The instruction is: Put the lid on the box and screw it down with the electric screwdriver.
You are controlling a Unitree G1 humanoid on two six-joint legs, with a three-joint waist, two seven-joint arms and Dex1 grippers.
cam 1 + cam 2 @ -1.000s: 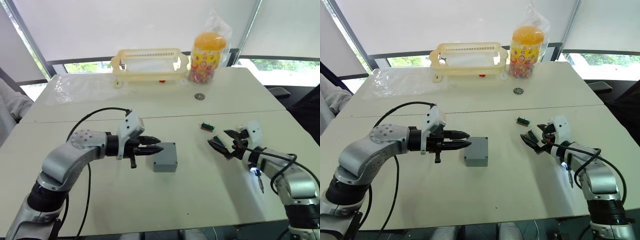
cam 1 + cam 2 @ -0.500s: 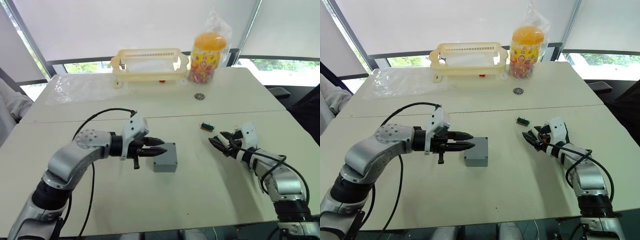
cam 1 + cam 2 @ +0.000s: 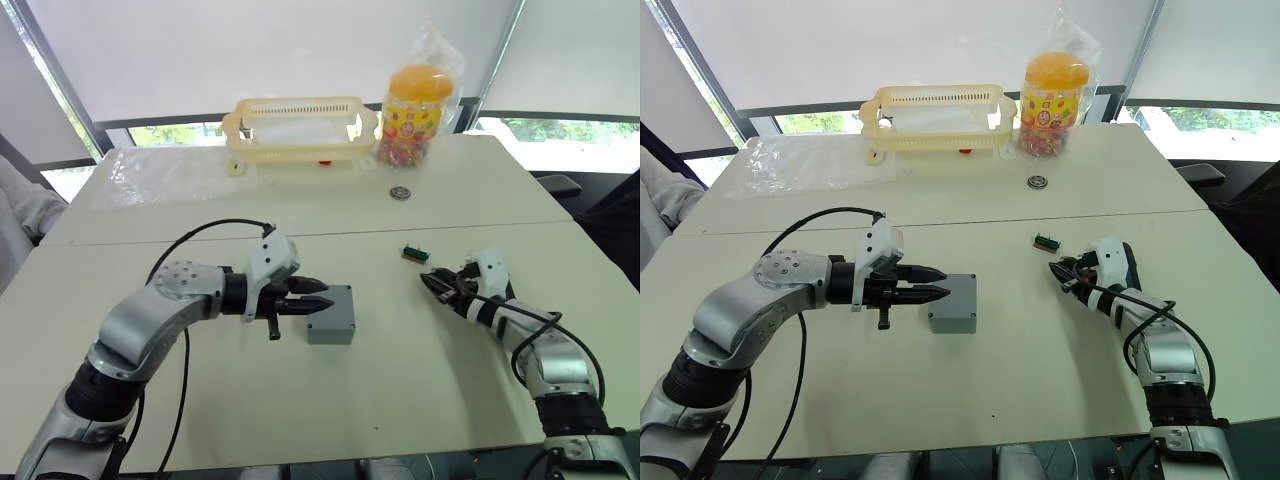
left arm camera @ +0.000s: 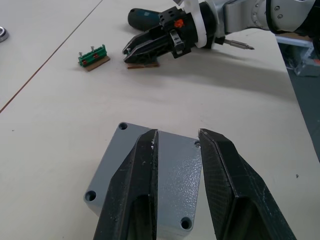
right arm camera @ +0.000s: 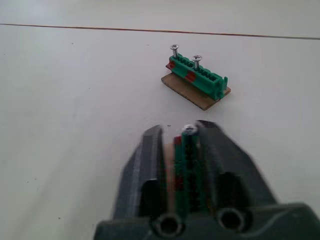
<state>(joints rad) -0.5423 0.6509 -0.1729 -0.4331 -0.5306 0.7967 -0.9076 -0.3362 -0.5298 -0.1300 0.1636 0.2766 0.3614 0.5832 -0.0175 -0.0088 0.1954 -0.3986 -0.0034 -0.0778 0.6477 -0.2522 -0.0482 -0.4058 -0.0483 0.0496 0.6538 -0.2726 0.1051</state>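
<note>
Grey box (image 3: 330,330) mid-table, lid already seated on top. Left gripper (image 3: 322,298) level with it, tips reaching over the near edge. Right gripper (image 3: 432,284) well apart on the far side, low over the table (image 3: 400,390).

From the left wrist: lid (image 4: 115,167) flush on the box, all four corner holes empty. Black fingers (image 4: 135,195) parted a little just above it, holding nothing. Beyond, screwdriver (image 4: 145,15) lying on the table behind the right gripper, metal bit poking out past that wrist.

From the right wrist: fingers (image 5: 147,170) closed round a green screw strip (image 5: 189,155) with one screw standing at its tip. Second strip (image 5: 196,82), carrying two screws, lying just ahead and untouched.

Likely step: fetching a screw for the first corner. Best done by keeping the strip upright so the screw stays put, bringing it over a corner hole, and pressing the lid down with the left gripper clear of the holes before reaching for the screwdriver.
</note>
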